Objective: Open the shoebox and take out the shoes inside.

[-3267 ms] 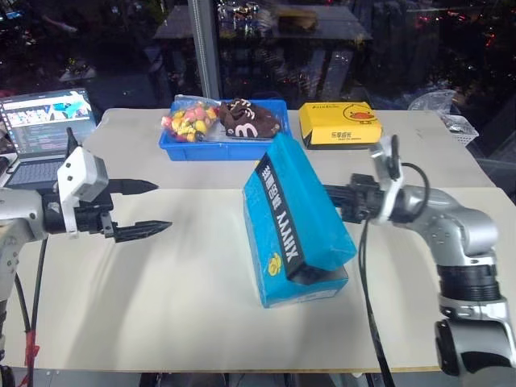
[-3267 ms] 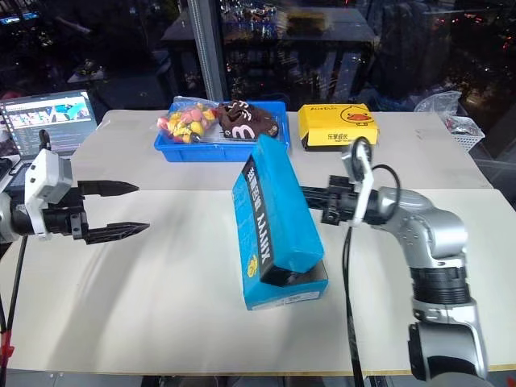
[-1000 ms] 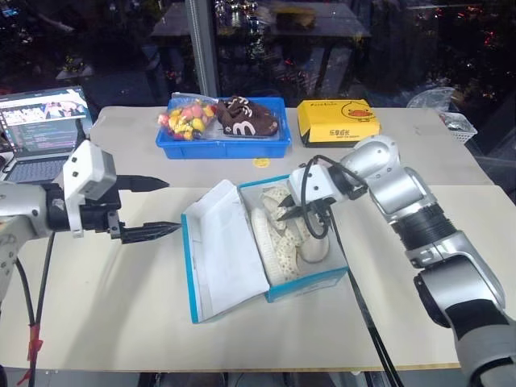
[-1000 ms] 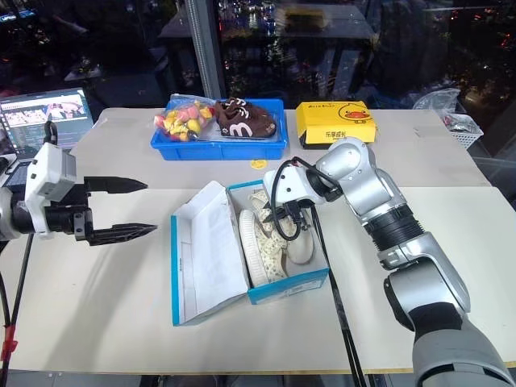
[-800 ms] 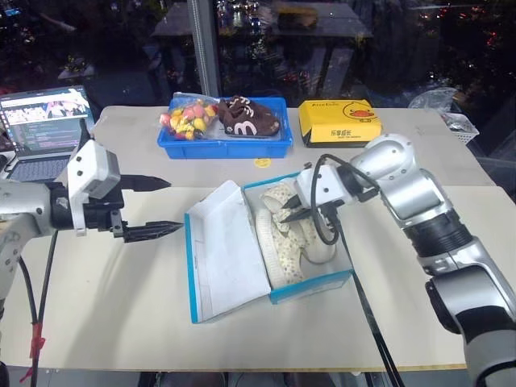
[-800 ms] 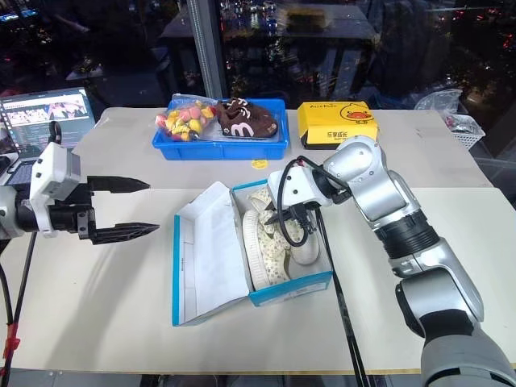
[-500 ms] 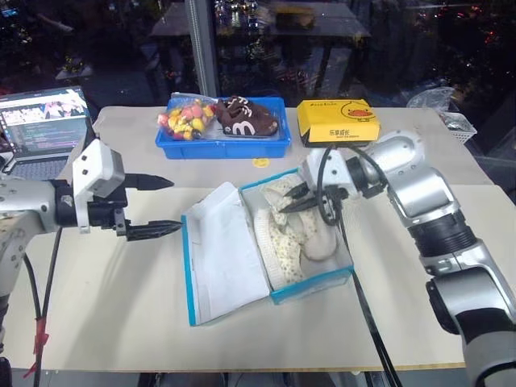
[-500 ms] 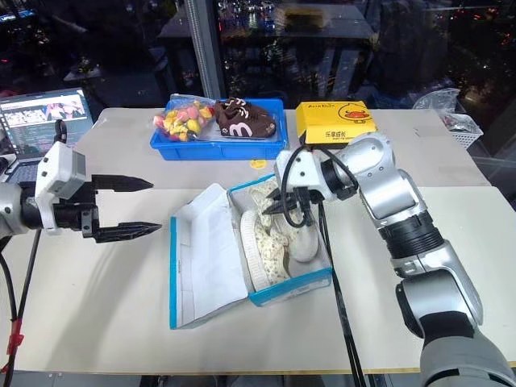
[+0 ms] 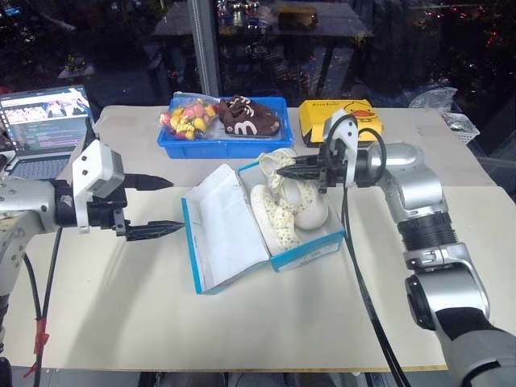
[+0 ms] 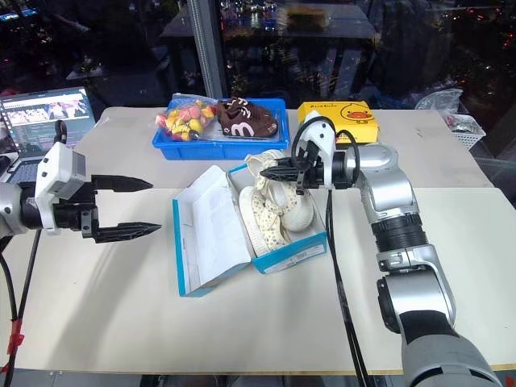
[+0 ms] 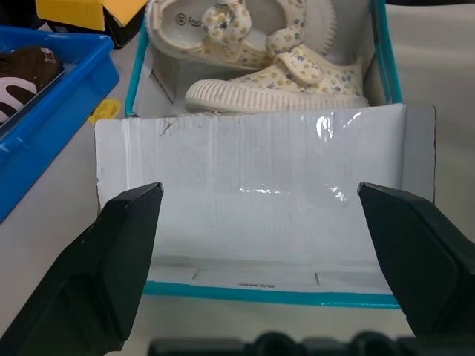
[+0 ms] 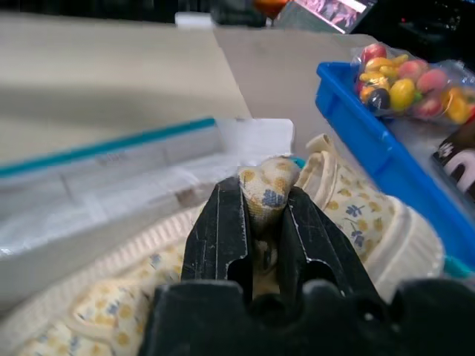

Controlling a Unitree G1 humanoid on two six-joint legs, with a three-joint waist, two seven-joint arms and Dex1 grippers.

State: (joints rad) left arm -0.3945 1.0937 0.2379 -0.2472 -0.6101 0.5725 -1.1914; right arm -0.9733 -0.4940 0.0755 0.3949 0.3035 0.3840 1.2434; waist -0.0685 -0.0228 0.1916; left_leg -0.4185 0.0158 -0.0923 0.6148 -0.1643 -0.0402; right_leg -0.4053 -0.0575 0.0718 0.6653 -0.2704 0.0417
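**Shoebox open, one shoe pinched**

The shoebox (image 9: 266,222) sits mid-frame, lid flung left, white inside. The right gripper (image 9: 284,172) clamps a cream dotted strap of the shoes (image 9: 289,205). Behind: blue tray (image 9: 226,145), yellow box (image 9: 343,117). The left gripper (image 9: 161,205) gapes wide at left.

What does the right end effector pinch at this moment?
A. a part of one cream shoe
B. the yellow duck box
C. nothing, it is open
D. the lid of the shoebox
A: the right end effector is closed on a flowered piece of the shoe.
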